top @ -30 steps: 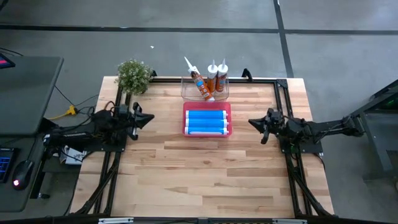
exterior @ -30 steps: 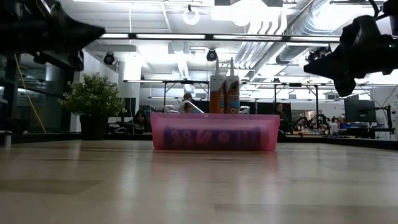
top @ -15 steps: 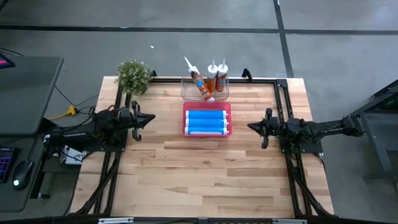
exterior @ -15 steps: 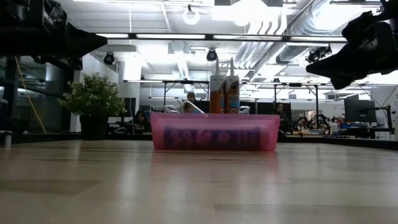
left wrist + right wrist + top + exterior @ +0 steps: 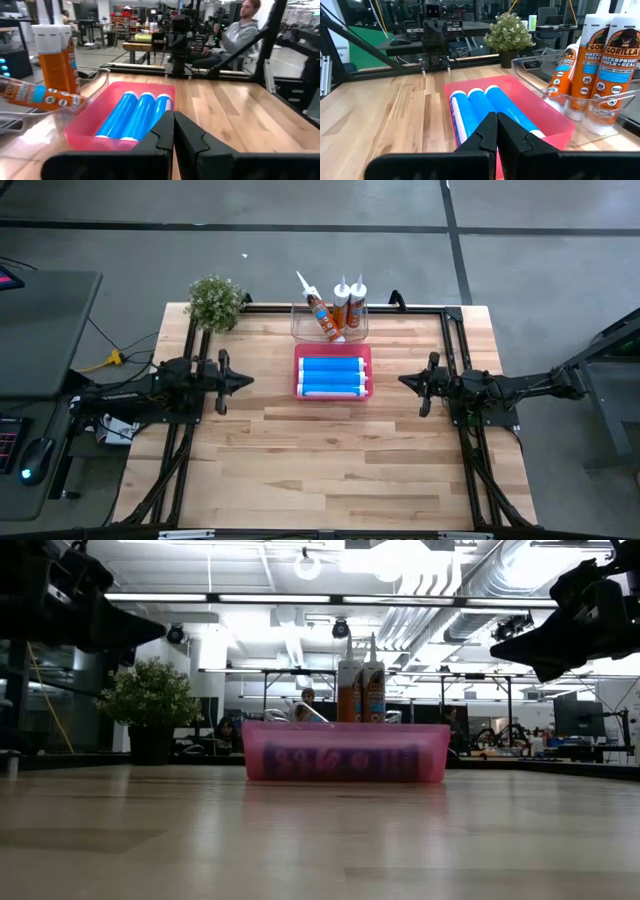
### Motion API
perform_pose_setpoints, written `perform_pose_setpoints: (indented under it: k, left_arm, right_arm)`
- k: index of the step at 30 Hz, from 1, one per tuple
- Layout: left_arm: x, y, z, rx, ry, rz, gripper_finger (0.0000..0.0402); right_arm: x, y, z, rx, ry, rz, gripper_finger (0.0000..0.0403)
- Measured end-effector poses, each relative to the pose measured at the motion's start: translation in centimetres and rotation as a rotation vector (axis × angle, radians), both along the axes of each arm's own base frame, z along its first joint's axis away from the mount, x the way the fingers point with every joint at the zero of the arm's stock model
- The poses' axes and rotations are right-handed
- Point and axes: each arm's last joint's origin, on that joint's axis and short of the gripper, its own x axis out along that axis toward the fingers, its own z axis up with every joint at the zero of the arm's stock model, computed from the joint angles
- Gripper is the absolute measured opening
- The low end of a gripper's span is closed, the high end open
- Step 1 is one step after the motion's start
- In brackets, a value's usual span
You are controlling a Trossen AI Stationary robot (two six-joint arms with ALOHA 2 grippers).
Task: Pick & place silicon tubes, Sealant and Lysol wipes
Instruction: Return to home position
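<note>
Three blue tubes (image 5: 332, 375) lie side by side in a pink tray (image 5: 333, 351) at the table's middle far part; they also show in the left wrist view (image 5: 137, 112) and the right wrist view (image 5: 485, 107). Behind it, a clear bin (image 5: 300, 326) holds three orange sealant tubes (image 5: 340, 307), two upright and one leaning. My left gripper (image 5: 247, 379) is shut and empty, raised left of the tray. My right gripper (image 5: 404, 380) is shut and empty, raised right of it. No wipes show.
A small potted plant (image 5: 215, 300) stands at the far left corner. Black frame rails run along the left (image 5: 190, 340), right (image 5: 452, 330) and far edges. Bare wood (image 5: 330, 460) lies on the near half. A person (image 5: 240, 27) sits beyond the table.
My left gripper has moved lower and has turned about its axis. My right gripper has shifted slightly and tipped a little. The tray and tubes have stayed put.
</note>
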Motion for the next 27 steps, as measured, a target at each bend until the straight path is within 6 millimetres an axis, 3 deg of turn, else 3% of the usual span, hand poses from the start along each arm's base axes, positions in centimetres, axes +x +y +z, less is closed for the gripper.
perform_pose_setpoints:
  k: [27]
  left_arm:
    - [-0.01, 0.15, -0.12, -0.004, 0.01, 0.051, 0.0]
  right_arm:
    - [0.0, 0.0, 0.03, 0.002, -0.003, 0.0, 0.0001]
